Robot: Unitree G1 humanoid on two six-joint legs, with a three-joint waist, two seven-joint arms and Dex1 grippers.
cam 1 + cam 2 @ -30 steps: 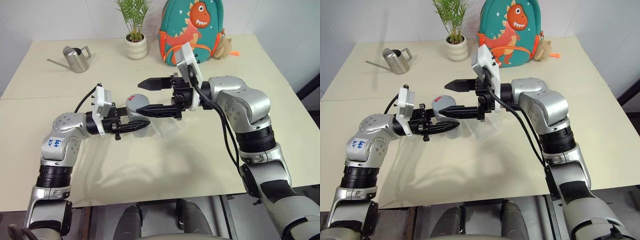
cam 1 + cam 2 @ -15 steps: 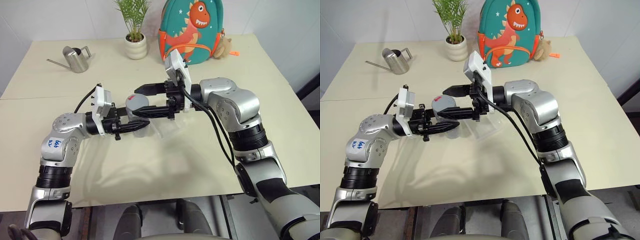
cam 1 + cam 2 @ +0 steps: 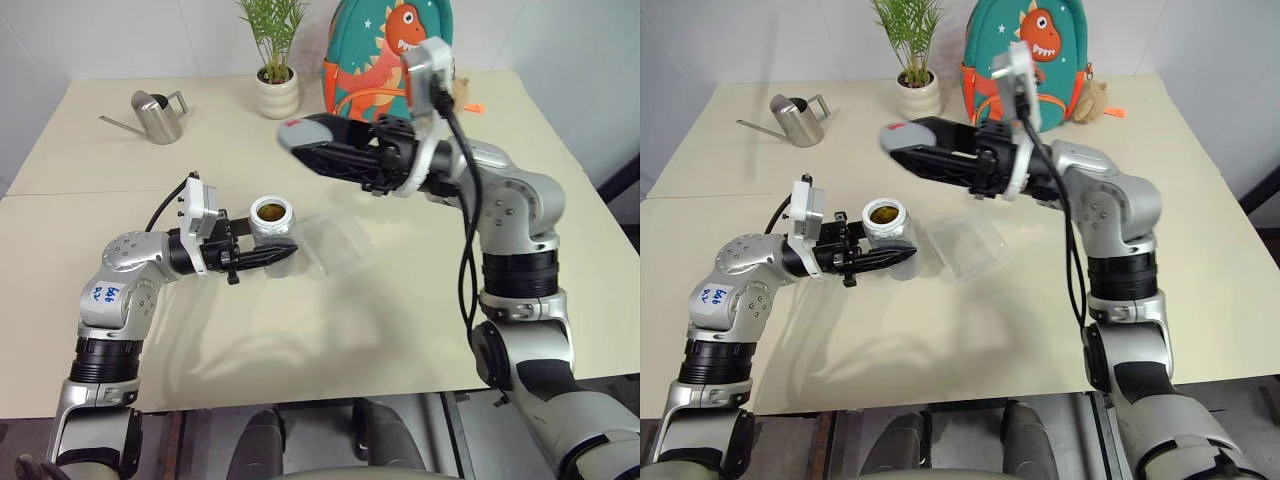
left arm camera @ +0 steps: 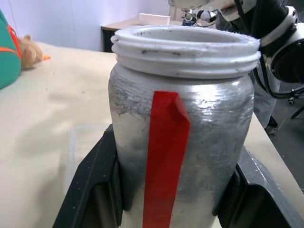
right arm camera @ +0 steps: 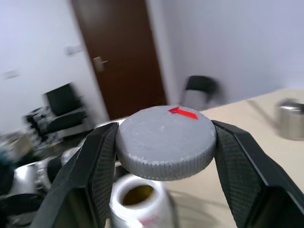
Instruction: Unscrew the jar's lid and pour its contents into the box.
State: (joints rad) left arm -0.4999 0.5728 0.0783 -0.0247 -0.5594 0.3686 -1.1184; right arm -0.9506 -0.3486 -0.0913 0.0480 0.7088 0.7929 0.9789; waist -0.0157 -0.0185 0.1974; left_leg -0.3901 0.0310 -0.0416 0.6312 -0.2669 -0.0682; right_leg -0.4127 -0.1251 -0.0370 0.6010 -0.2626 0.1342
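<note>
Head views: the left gripper (image 3: 268, 257) is clamped on the jar (image 3: 272, 221), upright and open-mouthed above the table (image 3: 400, 330), just beside the box (image 3: 337, 243). The right gripper (image 3: 300, 142) holds the lid (image 3: 297, 128) high above.

Left wrist view: black fingers (image 4: 92, 178) pinch the jar's silvery wall at both sides.

Right wrist view: the lid sits squeezed between the fingers, brown contents (image 5: 137, 194) showing below.

Unscrewing looks done; pouring remains

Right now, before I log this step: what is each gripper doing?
Left gripper: shut on the jar, which stands open.
Right gripper: shut on the lid, lifted off the jar.
</note>
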